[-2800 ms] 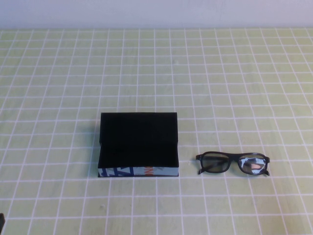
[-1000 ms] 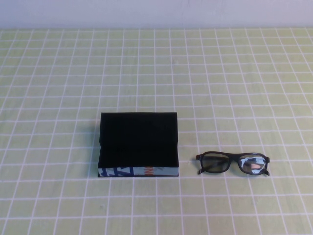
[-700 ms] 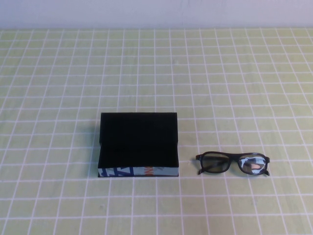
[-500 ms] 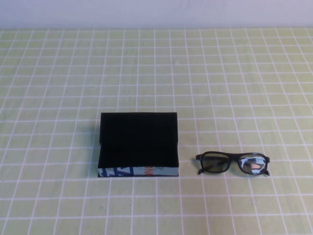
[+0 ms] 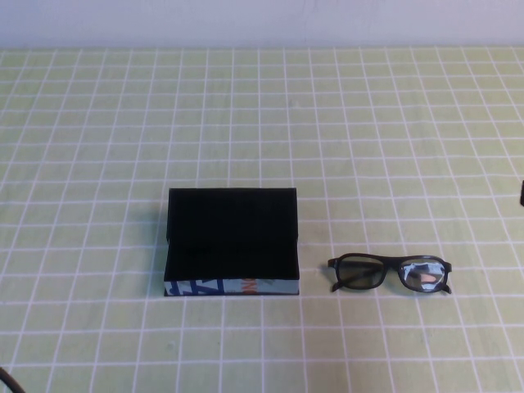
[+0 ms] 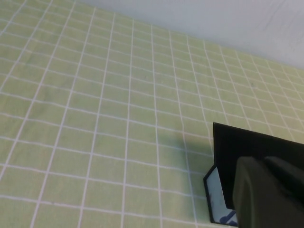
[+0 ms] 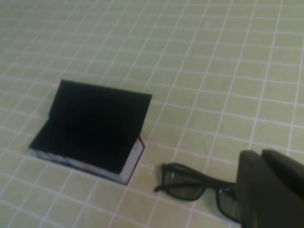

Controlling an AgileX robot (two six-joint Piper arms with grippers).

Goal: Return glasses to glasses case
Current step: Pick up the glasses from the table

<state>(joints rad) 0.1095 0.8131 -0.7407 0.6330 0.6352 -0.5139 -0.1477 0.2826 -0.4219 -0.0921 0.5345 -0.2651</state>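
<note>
The glasses case [image 5: 232, 243] is black and lies open left of the table's centre, its flap lid up at the far side and its white printed side facing the robot. The black glasses [image 5: 390, 273] lie on the cloth just right of the case, apart from it. My right gripper [image 7: 260, 155] hovers off to the right of the glasses, fingers together and empty; the case also shows in the right wrist view [image 7: 92, 128]. My left gripper [image 6: 264, 162] is shut and empty, above and left of the case [image 6: 237, 145]. Part of the glasses is hidden behind the right fingers.
A green cloth with a white grid [image 5: 262, 123] covers the table, with a pale wall along the far edge. A dark sliver of the right arm [image 5: 521, 192] shows at the right edge and one of the left arm [image 5: 6, 381] at the bottom left corner.
Dark slivers of both arms have come into the high view, at the right edge and the bottom left corner. The case and the glasses have not moved.
</note>
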